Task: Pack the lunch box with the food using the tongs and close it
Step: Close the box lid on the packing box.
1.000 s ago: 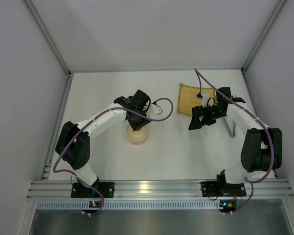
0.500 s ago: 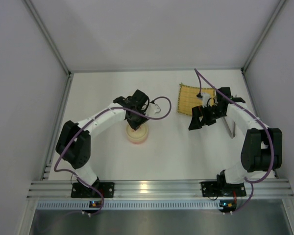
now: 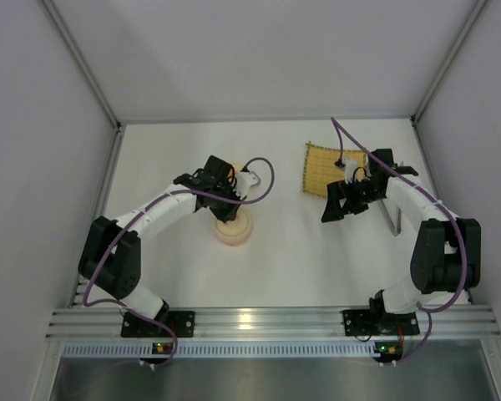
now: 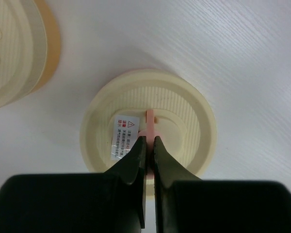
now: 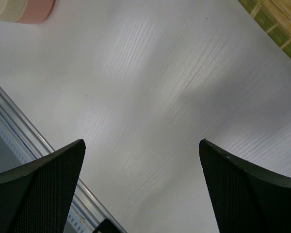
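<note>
table: white, wood-grain | walls: plain pale grey | corner posts: metal | near edge: aluminium rail

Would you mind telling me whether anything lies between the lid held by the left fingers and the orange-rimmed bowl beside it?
Nothing visible does. The left fingers are shut on the pink tab of the lid, and only bare table shows between it and the orange-rimmed bowl.
</note>
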### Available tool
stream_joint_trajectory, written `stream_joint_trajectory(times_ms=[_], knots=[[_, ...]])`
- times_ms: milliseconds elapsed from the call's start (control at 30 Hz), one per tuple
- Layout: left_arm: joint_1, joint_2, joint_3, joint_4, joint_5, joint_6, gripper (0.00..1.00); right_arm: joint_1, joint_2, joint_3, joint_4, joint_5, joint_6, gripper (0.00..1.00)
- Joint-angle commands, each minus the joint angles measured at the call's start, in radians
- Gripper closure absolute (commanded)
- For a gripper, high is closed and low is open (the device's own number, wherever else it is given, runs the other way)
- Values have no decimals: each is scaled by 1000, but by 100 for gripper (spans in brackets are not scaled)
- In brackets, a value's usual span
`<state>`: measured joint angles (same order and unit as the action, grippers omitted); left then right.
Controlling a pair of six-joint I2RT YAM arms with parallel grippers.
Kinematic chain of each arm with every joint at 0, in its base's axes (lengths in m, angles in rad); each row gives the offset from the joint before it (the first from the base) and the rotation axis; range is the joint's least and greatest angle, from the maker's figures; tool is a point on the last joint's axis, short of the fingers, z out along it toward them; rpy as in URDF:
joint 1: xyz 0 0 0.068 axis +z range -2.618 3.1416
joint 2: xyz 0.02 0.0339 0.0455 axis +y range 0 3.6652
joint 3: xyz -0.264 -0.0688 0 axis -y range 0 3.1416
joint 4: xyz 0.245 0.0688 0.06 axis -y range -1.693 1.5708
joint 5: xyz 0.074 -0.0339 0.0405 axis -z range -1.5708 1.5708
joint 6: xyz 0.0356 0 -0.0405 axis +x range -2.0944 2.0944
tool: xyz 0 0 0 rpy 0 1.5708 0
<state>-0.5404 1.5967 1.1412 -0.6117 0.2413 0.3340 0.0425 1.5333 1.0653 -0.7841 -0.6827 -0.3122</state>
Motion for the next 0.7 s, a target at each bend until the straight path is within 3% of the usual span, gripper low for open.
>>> stream_joint_trajectory(times_ms=[0, 167, 533, 600, 667], knots=[[48, 80, -106, -57, 50, -36, 100, -16, -1, 19, -9, -23, -22, 1], [82, 106, -141, -43, 95, -32, 100, -16, -1, 27, -20, -18, -25, 1], [83, 74, -161, -26, 46, -29, 100, -16, -4, 36, -29, -18, -30, 1], [82, 48, -138, -42, 32, -20, 95, -16, -9, 35, -30, -21, -30, 1], [82, 19, -123, -57, 27, -10, 82, -16, -10, 35, -30, -23, -30, 1]])
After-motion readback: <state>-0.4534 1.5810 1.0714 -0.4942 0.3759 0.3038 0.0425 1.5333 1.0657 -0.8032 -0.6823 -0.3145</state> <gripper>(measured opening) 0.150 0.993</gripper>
